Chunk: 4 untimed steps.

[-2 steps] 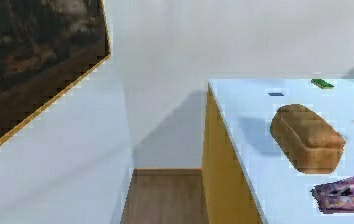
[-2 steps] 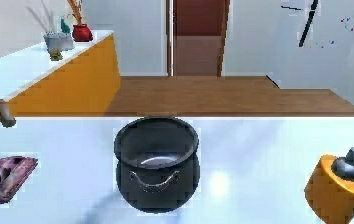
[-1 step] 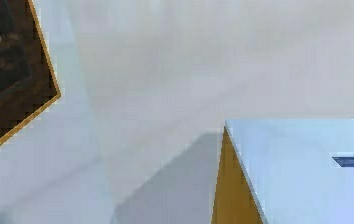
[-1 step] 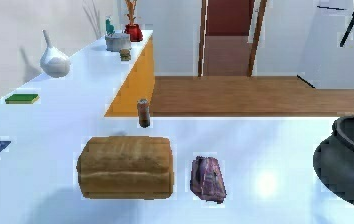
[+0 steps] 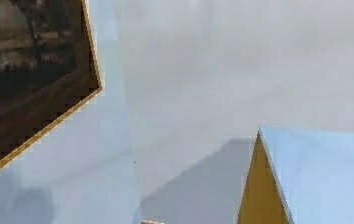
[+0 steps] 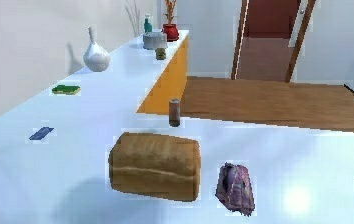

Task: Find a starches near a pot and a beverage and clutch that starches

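Bread loaf (image 6: 155, 165) on counter (image 6: 75, 130), dark cup (image 6: 175, 111) near

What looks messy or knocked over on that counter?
Nothing is spilled or tipped. The bread loaf lies flat on the counter, and the little dark jar and the white vase stand upright. Only the crumpled purplish thing beside the loaf looks a bit messy.

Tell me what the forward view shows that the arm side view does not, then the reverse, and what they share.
Forward view: a framed painting on a pale wall. Arm side view: a bread loaf, a dark glass, a white vase, a green sponge, a red pot and a doorway. Both: a pale counter with a yellow side, possibly the same one.
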Tool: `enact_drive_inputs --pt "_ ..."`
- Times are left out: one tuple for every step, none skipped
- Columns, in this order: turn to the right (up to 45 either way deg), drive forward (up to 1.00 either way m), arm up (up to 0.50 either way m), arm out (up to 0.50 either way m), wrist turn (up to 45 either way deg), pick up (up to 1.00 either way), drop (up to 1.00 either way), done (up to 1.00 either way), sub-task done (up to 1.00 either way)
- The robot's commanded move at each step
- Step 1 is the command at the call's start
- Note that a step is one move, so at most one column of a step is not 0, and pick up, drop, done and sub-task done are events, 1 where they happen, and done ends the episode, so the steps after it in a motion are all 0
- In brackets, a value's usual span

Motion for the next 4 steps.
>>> enact_drive_inputs --pt "0.0 0.00 0.50 0.00 0.0 0.00 0.00 0.00 0.00" --pt "0.0 0.00 0.38 0.00 0.0 0.00 0.00 0.00 0.00" --pt "0.0 0.00 0.00 0.06 0.0 0.00 0.00 0.00 0.00" --pt "0.0 0.00 0.00 0.00 45.0 0.00 0.00 0.00 0.00"
